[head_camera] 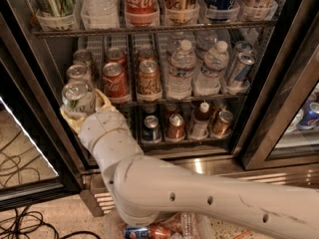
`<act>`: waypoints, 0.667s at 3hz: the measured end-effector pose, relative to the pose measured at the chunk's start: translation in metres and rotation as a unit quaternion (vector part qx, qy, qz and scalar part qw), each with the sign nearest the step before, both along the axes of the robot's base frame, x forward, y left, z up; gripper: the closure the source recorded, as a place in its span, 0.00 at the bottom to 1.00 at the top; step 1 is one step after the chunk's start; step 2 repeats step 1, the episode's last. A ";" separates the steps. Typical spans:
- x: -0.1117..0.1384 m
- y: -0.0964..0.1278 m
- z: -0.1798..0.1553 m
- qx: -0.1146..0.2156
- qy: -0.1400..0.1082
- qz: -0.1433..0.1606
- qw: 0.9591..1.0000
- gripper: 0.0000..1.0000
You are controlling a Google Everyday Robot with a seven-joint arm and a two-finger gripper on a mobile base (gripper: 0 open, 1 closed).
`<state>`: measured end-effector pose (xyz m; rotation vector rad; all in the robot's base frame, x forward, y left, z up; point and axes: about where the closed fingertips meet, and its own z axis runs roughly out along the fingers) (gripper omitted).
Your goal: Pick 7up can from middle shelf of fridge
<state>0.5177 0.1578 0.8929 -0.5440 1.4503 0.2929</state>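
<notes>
The 7up can (78, 96) was at the near left end of the middle shelf (169, 102) of the fridge (259, 103), and we saw it sitting inside our gripper (82, 108). The pale fingers (103, 102) hugged the can low down on both sides, so the gripper was closed around it. We could not tell if the can touched the shelf. It stood almost straight up, just left of a red Coca-Cola can (114, 80). Right of that stood an orange-brown can (148, 78), then water bottles (182, 68). Another silver can (79, 72) stood just behind the 7up can. Our white arm (199, 198) reached in from the near right.
</notes>
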 end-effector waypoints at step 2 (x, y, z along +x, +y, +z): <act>-0.019 0.001 -0.007 -0.001 0.018 -0.003 1.000 1.00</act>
